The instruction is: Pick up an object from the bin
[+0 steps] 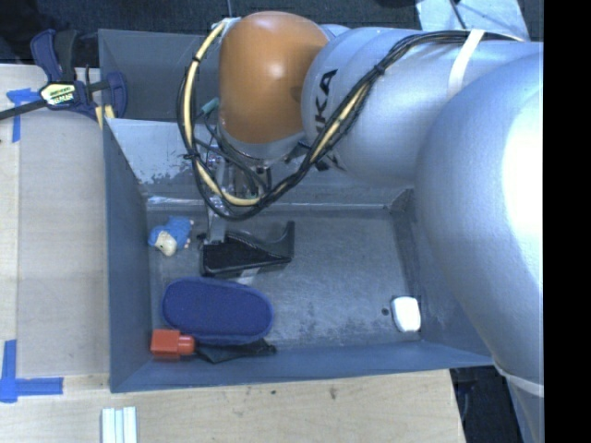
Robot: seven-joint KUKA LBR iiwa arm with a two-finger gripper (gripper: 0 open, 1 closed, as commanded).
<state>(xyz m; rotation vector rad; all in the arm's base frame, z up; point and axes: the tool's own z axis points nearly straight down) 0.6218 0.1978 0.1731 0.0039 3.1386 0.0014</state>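
1. Currently the arm (443, 155) comes in across the right edge of the bin (125, 275) and covers much of the bin's right side and back. Its orange wrist cover (268, 72), ringed by yellow and black cables (196, 109), hangs over the back-left part of the floor.
2. Below that cover the gripper (220, 224) points down at the floor, close to the back wall and left of the middle. Whether it is apart or together cannot be told, because the cover and the cables hide most of it.
3. Just under it, toward the near edge, lies a black angular object (247, 252). It has a flat body and its right end is turned upward. The gripper's tip stands at the object's left end, but whether the two touch cannot be told.
4. A small blue and white piece (168, 238) lies just left of the gripper, near the left wall.
5. A dark blue oval pouch (217, 310) rests toward the near-left corner, just in front of the black angular object.
6. A red block (171, 342) sits in the near-left corner against the pouch's lower left edge. A flat black strip (238, 350) shows from beneath the pouch along the near wall.
7. A white rounded object (406, 314) lies alone toward the near-right corner, well apart from the others and just beside the arm.
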